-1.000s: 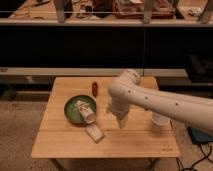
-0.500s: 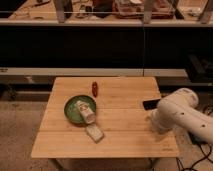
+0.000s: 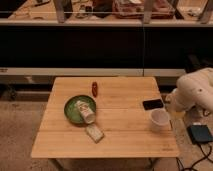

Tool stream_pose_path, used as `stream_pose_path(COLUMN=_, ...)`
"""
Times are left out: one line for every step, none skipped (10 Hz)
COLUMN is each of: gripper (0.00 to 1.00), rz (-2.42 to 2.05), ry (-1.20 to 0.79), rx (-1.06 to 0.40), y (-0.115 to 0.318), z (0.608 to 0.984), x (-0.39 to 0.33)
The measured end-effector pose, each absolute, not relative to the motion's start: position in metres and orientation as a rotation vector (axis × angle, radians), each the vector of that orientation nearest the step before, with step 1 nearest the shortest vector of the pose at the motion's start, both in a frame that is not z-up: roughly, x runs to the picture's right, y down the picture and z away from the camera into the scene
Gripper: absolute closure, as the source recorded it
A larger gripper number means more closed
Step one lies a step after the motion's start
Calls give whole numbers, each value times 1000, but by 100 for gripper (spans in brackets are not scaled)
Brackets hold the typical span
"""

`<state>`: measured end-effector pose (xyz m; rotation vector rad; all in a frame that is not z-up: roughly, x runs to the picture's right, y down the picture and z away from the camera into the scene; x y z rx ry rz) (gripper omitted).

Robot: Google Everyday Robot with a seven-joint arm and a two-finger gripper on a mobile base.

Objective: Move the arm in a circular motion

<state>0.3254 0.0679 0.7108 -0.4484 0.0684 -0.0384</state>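
The cream-white arm (image 3: 195, 91) of thick rounded segments reaches in from the right edge of the camera view, beyond the right side of the wooden table (image 3: 125, 145). My gripper (image 3: 175, 111) is at the arm's low narrow end, just off the table's right edge. It is to the right of the black phone (image 3: 153, 104) and the white cup (image 3: 160, 119). It holds nothing that I can see.
A green plate (image 3: 70, 111) holds a tipped container (image 3: 85, 112). A small packet (image 3: 94, 133) lies in front of it and a red object (image 3: 94, 89) behind it. A dark flat box (image 3: 200, 133) lies on the floor at the right. A dark counter runs behind the table.
The arm has swung from over the middle of the table out to the right, past the table's edge. The white cup and black phone that it covered now show.
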Motion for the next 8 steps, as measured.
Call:
stream_pose_path(gripper=35, rz=-37, ry=71, rx=-452, y=36, z=731, x=304)
stream_pose_path(gripper=35, rz=-51, ry=65, rx=-464, y=4, z=756, x=266)
stream_pose_path(gripper=35, rz=-76, ry=57, rx=-485, y=-20, z=781, x=225)
stream_pose_path(gripper=35, rz=-122, ry=48, rx=-510, y=-43, z=807, x=173)
stream_pose_path(gripper=35, rz=-175, ry=31, rx=-529, y=-56, z=823, x=127)
stream_pose_path(gripper=35, rz=-285, ry=-7, rx=-556, y=-67, z=841, x=50)
stream_pose_path(gripper=35, rz=-349, ry=-28, rx=-568, y=-69, z=845, x=14)
stream_pose_path(gripper=35, rz=-434, ry=-60, rx=-578, y=-68, z=846, x=-28)
